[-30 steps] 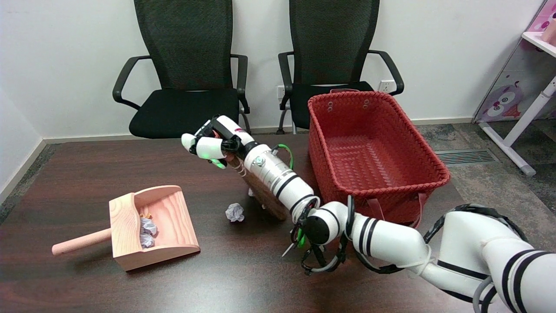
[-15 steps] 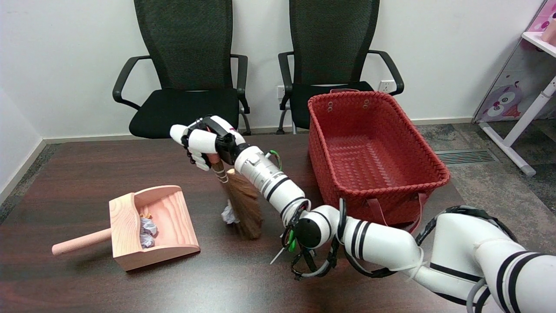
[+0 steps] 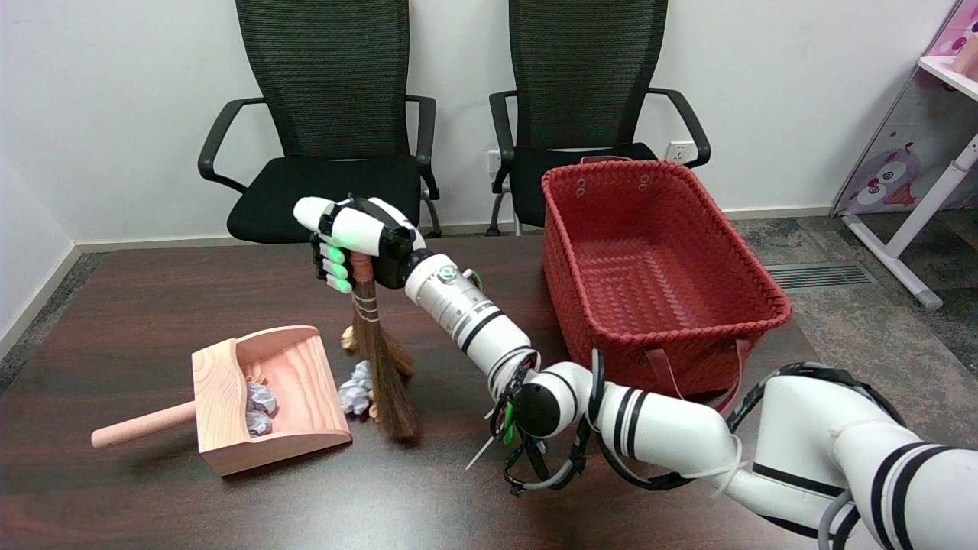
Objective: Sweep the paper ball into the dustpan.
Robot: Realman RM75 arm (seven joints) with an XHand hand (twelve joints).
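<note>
Now the right hand [image 3: 353, 243], gripping the broom [image 3: 380, 359], has pushed the paper ball [image 3: 355, 388] against the dustpan [image 3: 294, 397].

An office-like room is shown, used as a robot test space. This is suggested by two black mesh-backed office chairs [image 3: 334, 130] [image 3: 588, 107] set against a plain white wall [image 3: 114, 99], a dark wood-grain table [image 3: 137, 305], grey patterned carpet [image 3: 863, 305] and a wall socket [image 3: 677, 151]. At the right edge, a white height-adjustable desk frame [image 3: 928, 206] with a pink cartoon panel [image 3: 890, 172] is seen.
</note>
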